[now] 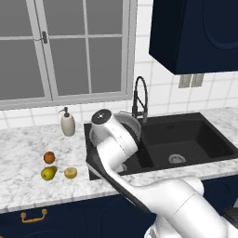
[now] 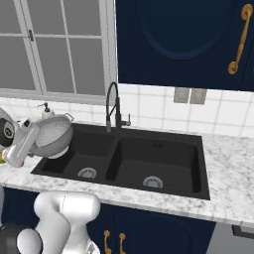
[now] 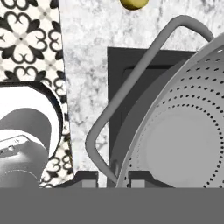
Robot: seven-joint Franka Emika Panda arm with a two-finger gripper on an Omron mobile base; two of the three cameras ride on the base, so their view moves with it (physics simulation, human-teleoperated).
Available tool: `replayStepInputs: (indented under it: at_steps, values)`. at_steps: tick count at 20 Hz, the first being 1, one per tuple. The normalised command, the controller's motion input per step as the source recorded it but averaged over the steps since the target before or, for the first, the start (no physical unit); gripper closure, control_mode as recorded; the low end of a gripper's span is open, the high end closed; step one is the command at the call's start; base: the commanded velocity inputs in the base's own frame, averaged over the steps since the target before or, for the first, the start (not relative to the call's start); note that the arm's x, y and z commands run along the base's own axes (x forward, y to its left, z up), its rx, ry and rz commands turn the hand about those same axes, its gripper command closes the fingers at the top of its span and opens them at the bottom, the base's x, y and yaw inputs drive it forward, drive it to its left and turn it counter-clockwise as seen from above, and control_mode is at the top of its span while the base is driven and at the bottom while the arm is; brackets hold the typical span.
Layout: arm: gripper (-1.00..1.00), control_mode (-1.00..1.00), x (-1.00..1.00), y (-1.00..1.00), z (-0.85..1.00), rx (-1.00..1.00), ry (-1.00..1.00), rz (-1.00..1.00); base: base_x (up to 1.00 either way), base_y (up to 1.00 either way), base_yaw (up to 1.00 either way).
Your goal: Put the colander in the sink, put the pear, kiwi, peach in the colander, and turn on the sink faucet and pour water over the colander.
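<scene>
Gripper (image 3: 111, 178), closed on the colander (image 2: 51, 135) rim, holds it tilted above the sink's (image 2: 163, 149) left basin, left of frame centre. Faucet (image 2: 113, 106) stands behind. Peach (image 1: 49, 157), pear (image 1: 48, 173) and kiwi (image 1: 70, 172) lie on the counter (image 1: 28, 139) at lower left, near a soap bottle (image 1: 68, 122).

This is looking like a home kitchen: a black sink (image 2: 149, 158) is sitting in a marble counter (image 1: 28, 158), with a tap (image 2: 113, 106), window (image 1: 65, 51) and blue cupboards (image 2: 183, 39).
</scene>
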Motion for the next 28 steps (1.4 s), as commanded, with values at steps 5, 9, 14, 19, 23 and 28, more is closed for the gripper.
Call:
replayStepInputs:
  at_steps: [5,9,14,19,23,28]
  values:
    - [1.0,-1.0,0.69,0.03,-0.67,-0.04,0.13,0.01,0.0,0.0,0.0]
    - [1.0,-1.0,0.64,0.0,-0.56,0.0,0.04,0.0,0.0,0.0,0.0]
    - [1.0,-1.0,0.43,-0.01,-0.55,0.0,0.0,0.0,0.0,0.0,0.0]
    - [1.0,-1.0,0.38,-0.23,-0.39,0.0,0.0,0.0,0.0,0.0,0.0]
    - [1.0,-1.0,0.41,-0.27,-0.32,0.04,0.04,0.0,0.0,0.0,0.0]
    - [1.0,-1.0,0.3,-0.15,-0.3,0.08,0.07,0.0,0.0,0.0,0.0]
